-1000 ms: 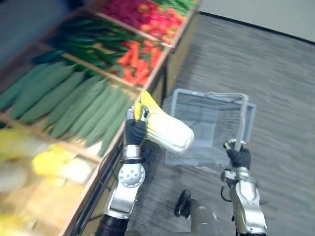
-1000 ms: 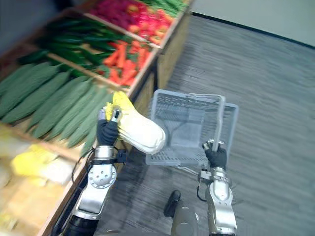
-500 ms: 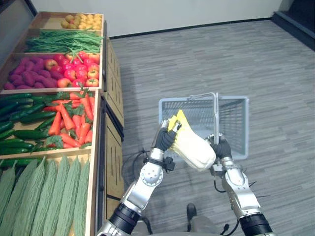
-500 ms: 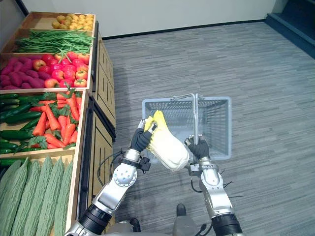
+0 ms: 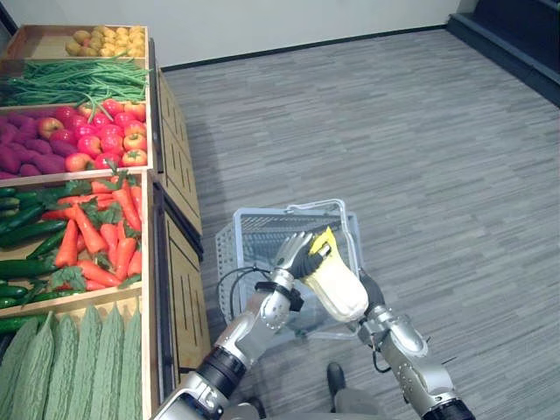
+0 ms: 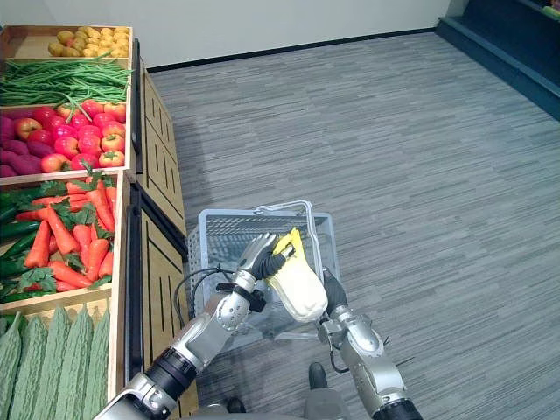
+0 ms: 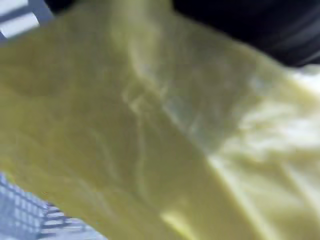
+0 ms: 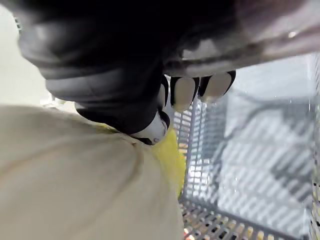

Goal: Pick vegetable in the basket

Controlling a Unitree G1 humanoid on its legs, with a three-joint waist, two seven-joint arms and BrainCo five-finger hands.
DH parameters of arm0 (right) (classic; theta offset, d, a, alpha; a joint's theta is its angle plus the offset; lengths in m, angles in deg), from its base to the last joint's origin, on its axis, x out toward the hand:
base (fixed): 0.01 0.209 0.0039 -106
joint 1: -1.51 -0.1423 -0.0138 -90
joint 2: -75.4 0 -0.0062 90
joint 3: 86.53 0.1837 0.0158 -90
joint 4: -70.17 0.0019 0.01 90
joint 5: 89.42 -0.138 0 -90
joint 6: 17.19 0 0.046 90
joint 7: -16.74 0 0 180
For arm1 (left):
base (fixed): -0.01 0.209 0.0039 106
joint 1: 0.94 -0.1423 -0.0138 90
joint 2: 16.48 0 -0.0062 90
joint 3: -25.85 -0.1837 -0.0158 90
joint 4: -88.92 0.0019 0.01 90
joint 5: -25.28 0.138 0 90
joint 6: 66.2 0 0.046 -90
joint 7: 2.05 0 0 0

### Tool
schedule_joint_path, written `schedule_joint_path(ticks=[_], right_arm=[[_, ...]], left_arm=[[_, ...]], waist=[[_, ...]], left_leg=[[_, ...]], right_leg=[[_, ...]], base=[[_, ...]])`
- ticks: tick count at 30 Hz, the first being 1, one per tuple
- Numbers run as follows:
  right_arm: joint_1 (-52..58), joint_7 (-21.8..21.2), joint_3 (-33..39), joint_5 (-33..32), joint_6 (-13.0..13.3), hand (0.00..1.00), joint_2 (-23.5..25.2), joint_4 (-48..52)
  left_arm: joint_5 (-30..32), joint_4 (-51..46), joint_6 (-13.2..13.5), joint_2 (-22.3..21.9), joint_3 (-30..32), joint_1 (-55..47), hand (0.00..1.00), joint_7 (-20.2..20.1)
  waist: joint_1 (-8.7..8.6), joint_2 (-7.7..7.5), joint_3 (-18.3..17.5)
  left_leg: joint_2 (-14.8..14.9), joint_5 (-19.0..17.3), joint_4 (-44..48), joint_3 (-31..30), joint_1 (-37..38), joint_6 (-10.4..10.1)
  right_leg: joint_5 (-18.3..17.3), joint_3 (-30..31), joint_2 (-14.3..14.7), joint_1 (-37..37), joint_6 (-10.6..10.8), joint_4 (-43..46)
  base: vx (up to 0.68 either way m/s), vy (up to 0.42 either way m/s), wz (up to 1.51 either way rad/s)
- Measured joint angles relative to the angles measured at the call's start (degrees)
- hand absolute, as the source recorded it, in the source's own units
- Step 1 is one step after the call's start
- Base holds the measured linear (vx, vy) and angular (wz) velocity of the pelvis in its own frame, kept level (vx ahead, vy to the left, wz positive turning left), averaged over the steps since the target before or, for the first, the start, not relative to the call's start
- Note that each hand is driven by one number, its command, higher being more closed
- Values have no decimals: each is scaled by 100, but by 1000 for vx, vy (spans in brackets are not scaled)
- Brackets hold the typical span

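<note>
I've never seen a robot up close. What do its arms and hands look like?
The left arm and right arm are silver-grey, built of rounded segments with black bands at the joints. The left hand has slim silver fingers with dark tips and a separate thumb; a dark ribbed cover wraps its back and wrist. The right hand wears the same dark cover, with pale-tipped dark fingers.

1. Bright, even overhead light covers the floor (image 5: pixel 437 131) and vegetable shelf (image 5: pixel 188 289), without glare.
2. Shadow fills the gaps down the shelf's side.
3. Close up, the cabbage (image 7: pixel 150 125) shows pale highlights against darkness.
4. The right hand (image 8: pixel 115 75) looms dark, backlit by the bright basket (image 8: pixel 260 150).
</note>
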Motion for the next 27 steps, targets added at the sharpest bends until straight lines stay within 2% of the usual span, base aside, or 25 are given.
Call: schedule_joint_path(ticks=[1,2,9,13,15,24,27], right_arm=[[0,0,-3,-36,-16,100,-20,0],[0,0,-12,-93,-24,100,-57,0],[10,-91,-243,-360,-54,100,-70,748],[73,-306,-431,-368,-53,100,56,903],[103,-347,-567,-368,-58,100,69,902],[598,-426,-656,-335,-200,100,62,859],[692,-415,-555,-27,-202,100,82,727]], left_arm=[[40,40,-3,6,0,-2,100,-5],[78,138,-14,31,0,-9,0,-44],[265,562,-304,234,198,-92,0,-154],[260,755,-429,223,472,-154,0,-203],[213,766,-458,223,588,-154,0,-203],[-83,730,-450,198,680,-150,0,-201],[-232,478,-433,183,670,-159,0,-203]], waist=[[0,-1,-1],[-5,-3,-1],[-22,-26,-14],[-7,-156,-99],[-9,-200,-115],[-17,-202,-117],[-16,-202,-117]], left_leg=[[0,0,-2,0,-1,0],[0,0,-9,0,-1,0],[-3,2,-55,-4,13,0],[-4,3,-112,-26,89,-1],[-11,3,-114,-26,77,0],[-19,3,-124,-61,61,0],[-20,4,-124,-75,53,0]], right_leg=[[0,-1,1,0,0,-5],[1,-3,3,0,1,-10],[5,-20,1,12,-2,-46],[12,-62,1,113,-13,-118],[12,-63,-6,100,-13,-119],[9,-115,-15,99,-13,-119],[0,-129,-18,98,-12,-119]], base=[[0,0,0],[0,0,0],[0,0,0],[-3,8,3],[0,0,0],[-3,1,1],[-10,0,1]])
